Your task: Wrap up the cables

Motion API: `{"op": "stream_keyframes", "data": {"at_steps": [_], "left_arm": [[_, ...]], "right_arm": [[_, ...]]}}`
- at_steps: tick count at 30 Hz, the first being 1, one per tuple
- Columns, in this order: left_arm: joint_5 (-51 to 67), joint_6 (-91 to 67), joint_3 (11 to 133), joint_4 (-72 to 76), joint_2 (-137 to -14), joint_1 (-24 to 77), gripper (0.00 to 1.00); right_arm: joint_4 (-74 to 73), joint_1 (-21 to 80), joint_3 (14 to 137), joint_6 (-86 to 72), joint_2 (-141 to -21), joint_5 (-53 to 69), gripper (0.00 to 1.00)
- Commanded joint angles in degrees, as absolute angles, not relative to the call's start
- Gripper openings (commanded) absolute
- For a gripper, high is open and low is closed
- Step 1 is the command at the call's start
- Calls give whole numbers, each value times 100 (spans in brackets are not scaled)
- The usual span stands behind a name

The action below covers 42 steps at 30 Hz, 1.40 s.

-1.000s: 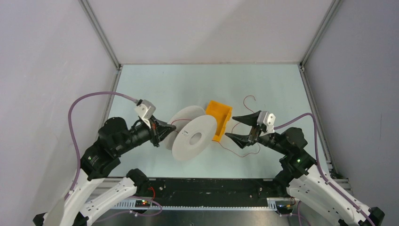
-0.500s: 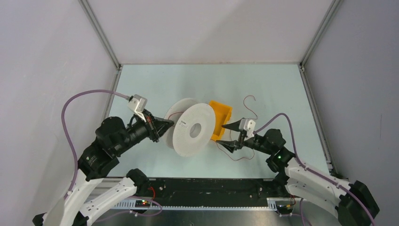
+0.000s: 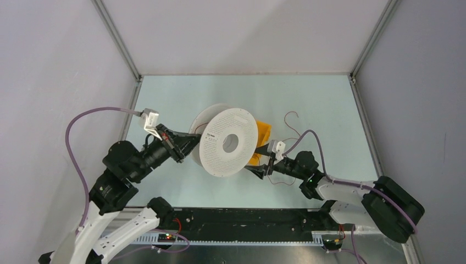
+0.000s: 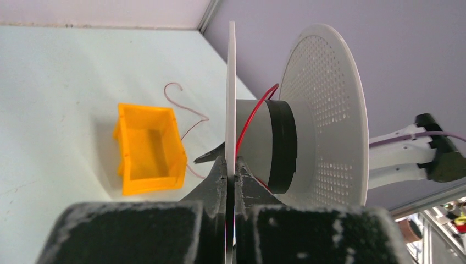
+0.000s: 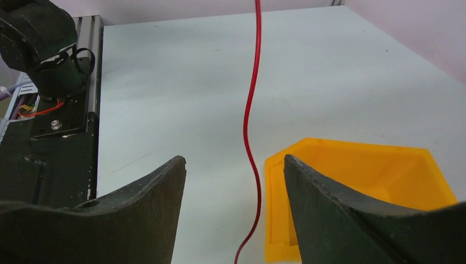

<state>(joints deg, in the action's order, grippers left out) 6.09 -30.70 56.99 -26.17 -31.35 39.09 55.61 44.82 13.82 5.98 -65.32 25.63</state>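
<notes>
The white perforated spool [image 3: 228, 142] is held up off the table, tilted with one flange facing the top camera. My left gripper [image 3: 192, 144] is shut on the rim of its other flange, which shows edge-on between the fingers [image 4: 231, 162]. A thin red cable [image 4: 250, 118] runs from the spool's hub down to the table, where it ends in a loose loop [image 3: 291, 117]. My right gripper [image 3: 259, 166] sits low under the spool's right edge, open. In the right wrist view the cable [image 5: 251, 126] hangs between its fingers [image 5: 233, 159], touching neither.
A small orange bin [image 3: 265, 131] stands on the table just behind the spool, close to my right gripper [image 5: 351, 181]. Lilac arm cables arch over both arms. The frame posts and grey walls close in the table on three sides.
My left arm has swung the spool up so its flange faces the camera more. My right arm has dropped low and moved left, under the spool's edge, still open.
</notes>
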Motion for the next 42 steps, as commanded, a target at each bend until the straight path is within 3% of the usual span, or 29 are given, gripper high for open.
{"op": "stream_keyframes", "data": {"at_steps": [1, 4, 9, 17, 25, 30, 35, 39, 42], "left_arm": [[515, -3590, 5574, -1380, -3012, 3894, 0], [407, -3678, 5539, -1264, -3032, 3886, 0], [164, -3823, 5579, -1036, -3115, 3886, 0], [-701, -4607, 5267, 217, -3060, 3487, 0], [-375, -5528, 4875, 882, -3106, 3042, 0], [-455, -5697, 4659, 1007, -3074, 2873, 0], [-963, -5629, 4460, 1049, -3034, 2634, 0], [-2047, -5045, 4263, 1123, -2924, 2593, 0], [-2471, -4479, 4203, 1205, -3021, 2593, 0]], "right_arm": [[6493, 4548, 1384, 383, -6861, 2539, 69], [6535, 4584, 1373, 277, -7067, 2455, 65], [6605, 4633, 1261, 36, -7138, 2137, 38], [6564, 4965, 894, -122, -7112, 1490, 20], [7495, 5283, 980, -411, -8309, 1463, 29], [8458, 5401, 997, -747, -9166, 1538, 17], [8452, 5887, 912, -820, -9075, 1073, 7], [7502, 6651, 1151, -576, -8465, 330, 1], [5561, 7359, 1910, -80, -7934, -369, 0]]}}
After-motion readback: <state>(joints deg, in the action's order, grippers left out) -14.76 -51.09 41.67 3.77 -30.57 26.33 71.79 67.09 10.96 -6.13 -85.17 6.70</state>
